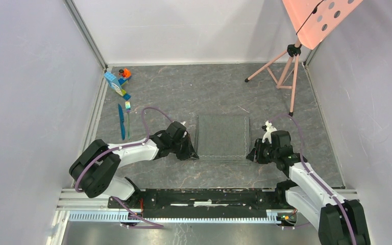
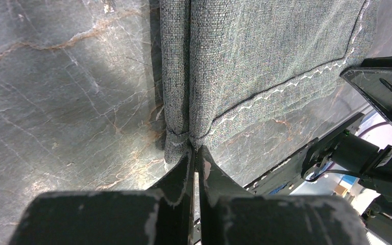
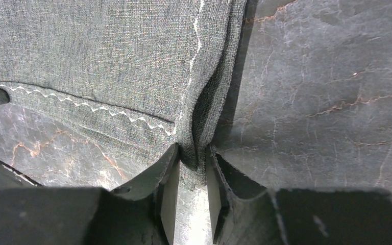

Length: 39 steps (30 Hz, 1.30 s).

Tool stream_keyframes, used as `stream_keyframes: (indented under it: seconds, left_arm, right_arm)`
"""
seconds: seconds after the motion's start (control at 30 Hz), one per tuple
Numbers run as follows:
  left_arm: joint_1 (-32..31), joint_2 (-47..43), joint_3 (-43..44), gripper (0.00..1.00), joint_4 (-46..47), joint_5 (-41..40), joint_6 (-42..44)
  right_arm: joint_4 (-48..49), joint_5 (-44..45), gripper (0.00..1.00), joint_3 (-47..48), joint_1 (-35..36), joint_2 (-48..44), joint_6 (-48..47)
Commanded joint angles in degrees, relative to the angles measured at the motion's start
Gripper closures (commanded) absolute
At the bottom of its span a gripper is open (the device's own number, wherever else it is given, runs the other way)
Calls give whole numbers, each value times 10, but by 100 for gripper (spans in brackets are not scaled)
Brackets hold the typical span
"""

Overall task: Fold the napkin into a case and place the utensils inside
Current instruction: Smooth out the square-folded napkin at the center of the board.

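I see the napkin [image 1: 222, 137], dark grey with a pale zigzag stitch, lying flat between my two pincers. Its near corner is nipped tight in the left pincer [image 2: 195, 150]. A puckered fold of its opposite near edge sits in the right pincer [image 3: 193, 153], which is still closing. The blue knife [image 1: 121, 121] and shiny-headed fork [image 1: 128, 115] lie side by side, well outboard of the left pincer.

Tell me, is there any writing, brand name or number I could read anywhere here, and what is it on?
None: no word, number or sign is readable in any view.
The napkin shows only pale zigzag stitching, no label.
The toy blocks and the pink board with holes show no lettering.
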Motion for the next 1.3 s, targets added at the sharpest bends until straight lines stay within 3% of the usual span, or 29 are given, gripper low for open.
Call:
stream_keyframes:
  seconds: [0.0,0.27,0.67,0.8,0.9,1.03,1.17,1.27]
  left_arm:
    - [-2,-10,1,97,-6,-8,14]
    - [-2,-42,26,97,-48,-16,24]
    - [0,-44,16,97,-63,-37,30]
    - [1,-17,13,93,-57,-37,30]
    - [0,-12,19,84,-63,-20,33]
    - [0,-71,17,61,-89,-16,33]
    - [0,-113,48,56,-132,-26,47]
    - [-1,-103,68,59,-116,-26,46]
  right_arm:
    - [3,-7,73,7,-1,-10,0]
    - [-44,-17,90,42,-1,-36,-17]
    - [-6,-66,91,8,-1,-29,0]
    - [9,-58,85,-11,-1,-15,-10]
    - [-33,-29,73,18,-1,-19,-36]
    - [-94,6,54,74,0,-54,-70]
    - [-66,-71,53,84,3,-37,-61]
    - [-15,-110,60,69,9,-9,-38]
